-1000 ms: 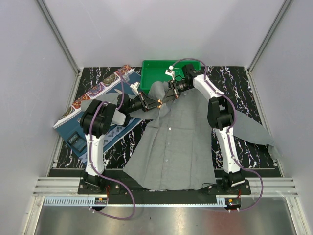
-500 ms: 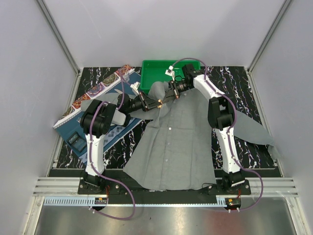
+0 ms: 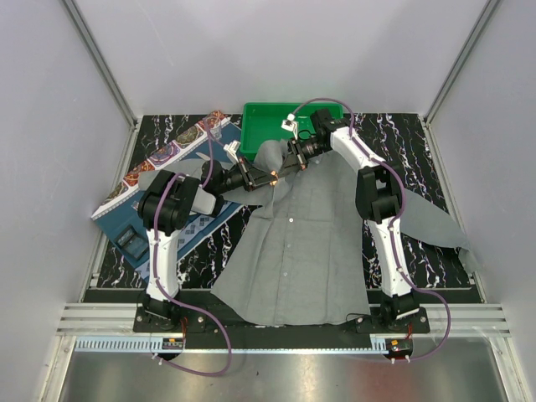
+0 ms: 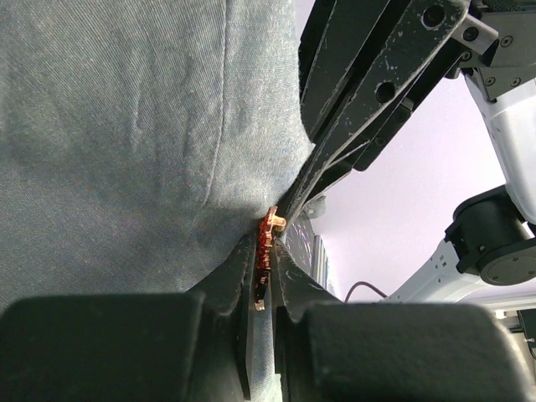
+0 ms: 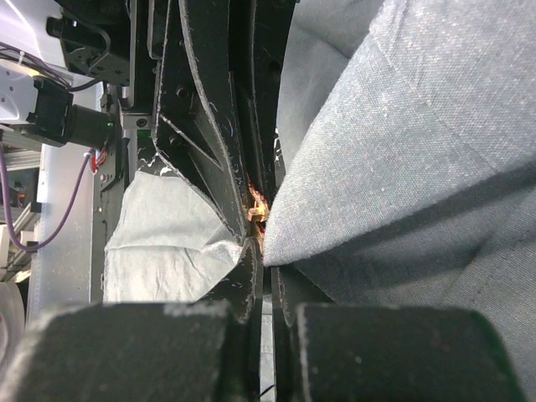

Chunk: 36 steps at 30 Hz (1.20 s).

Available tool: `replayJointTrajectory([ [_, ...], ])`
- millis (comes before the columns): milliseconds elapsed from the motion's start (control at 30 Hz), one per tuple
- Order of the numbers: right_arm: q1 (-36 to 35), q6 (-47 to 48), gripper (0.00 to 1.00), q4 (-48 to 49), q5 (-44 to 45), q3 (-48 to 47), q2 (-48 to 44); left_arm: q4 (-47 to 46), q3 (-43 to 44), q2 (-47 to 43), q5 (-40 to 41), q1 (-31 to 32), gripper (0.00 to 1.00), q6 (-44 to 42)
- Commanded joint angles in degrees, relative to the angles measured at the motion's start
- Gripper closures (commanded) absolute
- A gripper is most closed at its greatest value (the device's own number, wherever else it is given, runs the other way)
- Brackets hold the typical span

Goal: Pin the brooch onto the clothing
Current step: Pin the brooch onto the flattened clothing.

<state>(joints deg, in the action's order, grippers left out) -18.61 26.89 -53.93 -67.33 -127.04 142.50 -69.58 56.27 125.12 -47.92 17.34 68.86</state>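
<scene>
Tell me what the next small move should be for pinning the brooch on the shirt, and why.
Probably ease the left tool forward a touch, pressing the brooch into the shirt. The left tool clamps the brooch right at the fabric edge, and the right tool pinches the cloth just beside it, tip to tip, so the fabric looks braced for the pin.

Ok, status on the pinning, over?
Left gripper shut on brooch. Right gripper shut, pinching shirt edge. Brooch against the fabric; cannot see whether the pin is through. Nothing in the way.
</scene>
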Motion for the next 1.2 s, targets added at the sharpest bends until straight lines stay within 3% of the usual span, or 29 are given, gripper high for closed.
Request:
replayJointTrajectory([
  [0,-2.39,2.55,1.0,-2.32,0.53,-0.84,-4.07,-22.09,2.88,0.12,1.16,0.76,0.88,-0.22],
  [233,-2.75,2.64,1.0,-2.75,0.36,-1.54,-3.89,-22.44,3.23,0.3,0.64,0.76,0.82,0.13],
  [533,-2.92,3.95,1.0,-4.07,-0.26,-2.42,-3.63,-21.65,3.49,0.74,-0.15,1.29,0.91,-0.48],
  [700,-3.01,4.13,1.0,-4.34,-0.7,-2.68,-3.63,-23.4,4.11,1.35,-1.65,1.55,0.77,0.31],
  [1167,-1.25,-1.23,1.0,-4.08,-2.37,-6.02,-0.47,-25.87,2.27,-1.19,-2.44,-0.2,0.64,2.24],
])
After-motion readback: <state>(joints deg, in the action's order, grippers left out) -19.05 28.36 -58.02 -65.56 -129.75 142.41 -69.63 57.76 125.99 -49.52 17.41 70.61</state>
